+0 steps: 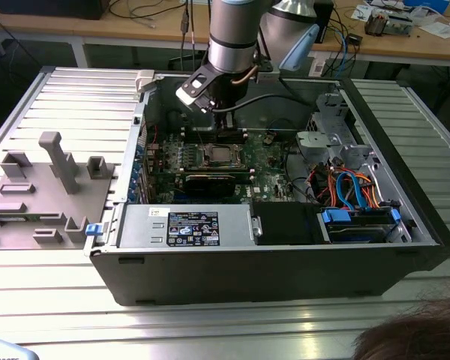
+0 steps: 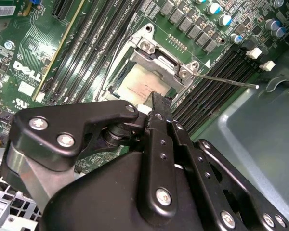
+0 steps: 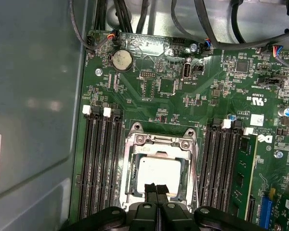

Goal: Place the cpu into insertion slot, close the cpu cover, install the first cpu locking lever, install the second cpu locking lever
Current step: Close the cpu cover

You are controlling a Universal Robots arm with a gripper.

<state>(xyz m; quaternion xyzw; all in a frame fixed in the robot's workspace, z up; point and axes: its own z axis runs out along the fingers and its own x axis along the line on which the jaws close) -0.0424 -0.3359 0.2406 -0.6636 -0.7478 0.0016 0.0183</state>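
The cpu point(image 3: 159, 172), a square chip with a silver top, lies in the insertion slot point(image 1: 219, 155) on the green board. The cpu cover point(image 3: 160, 141), a metal frame with a cut-out centre, lies flat around the chip point(image 2: 143, 89). My gripper point(image 3: 157, 188) hangs just above the socket's edge, its two black fingertips pressed together with nothing between them; in the second wrist view one fingertip point(image 2: 159, 103) overlaps the chip's edge. A thin metal locking lever point(image 2: 226, 81) sticks out from a socket corner over the memory slots. In the exterior view the gripper point(image 1: 223, 120) is above the board inside the case.
Long black memory slots point(image 3: 103, 163) run along both sides of the socket. The grey case wall point(image 3: 33, 120) is close beside them. A black card point(image 1: 210, 184), the power supply point(image 1: 184, 225) and a cable bundle point(image 1: 345, 187) fill the case. A grey fixture plate point(image 1: 45, 187) lies outside, at the exterior view's left.
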